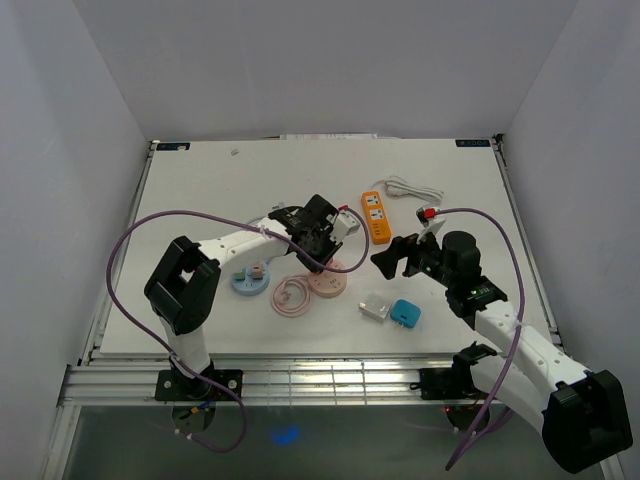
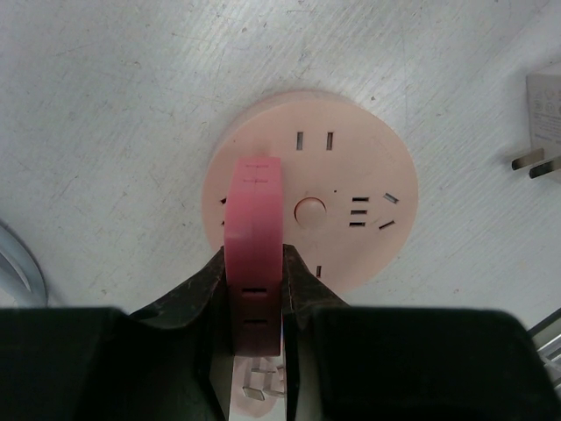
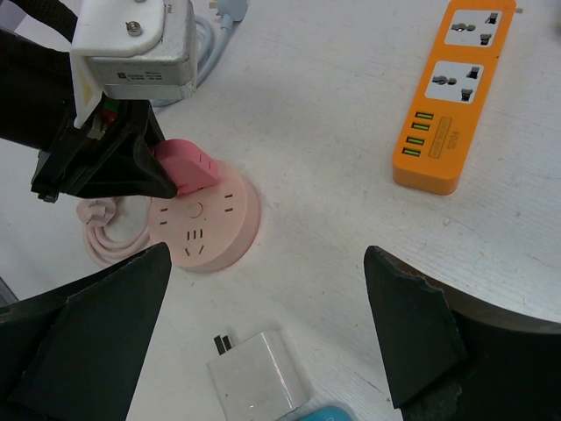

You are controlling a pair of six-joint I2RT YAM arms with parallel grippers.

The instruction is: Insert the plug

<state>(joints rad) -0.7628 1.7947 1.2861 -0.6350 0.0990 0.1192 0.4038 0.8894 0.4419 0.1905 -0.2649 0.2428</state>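
Observation:
My left gripper [image 2: 254,261] is shut on a pink plug [image 2: 253,219], pinching its two flat sides. The plug [image 3: 186,167] hangs tilted over the left part of a round pink socket hub [image 2: 351,175] that lies flat on the table. Its prongs are hidden, so contact with the hub's slots cannot be judged. In the top view the hub [image 1: 327,283] sits mid-table under the left gripper [image 1: 318,252]. My right gripper [image 3: 267,263] stands open with nothing between its fingers, above the table to the right of the hub [image 3: 215,228].
A white charger [image 3: 259,377] and a blue adapter [image 1: 405,313] lie near the right gripper [image 1: 395,255]. An orange power strip [image 1: 375,217] lies behind. A blue round hub [image 1: 248,281] and a coiled pink cable [image 1: 290,297] lie left of the pink hub.

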